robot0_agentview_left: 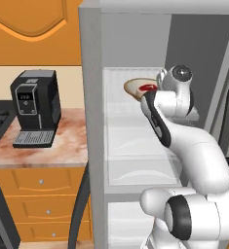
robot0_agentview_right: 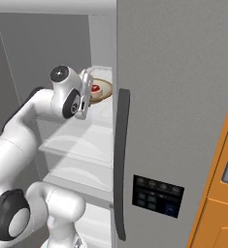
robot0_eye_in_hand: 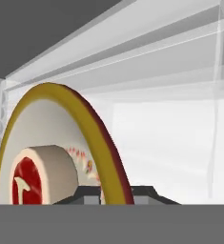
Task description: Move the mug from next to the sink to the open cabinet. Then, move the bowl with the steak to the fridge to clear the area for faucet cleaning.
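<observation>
The fridge stands open, its grey side wall close on the arm's left and its door edge with the long dark handle close on the right, leaving a narrow way in. Inside, white ribbed shelves run back with open room above them. The gripper is nearly closed, its 2 fingers pinching the rim of the bowl, which hangs tilted just above the upper shelf. The steak lies in the bowl. A black coffee machine sits on the counter left of the fridge.
</observation>
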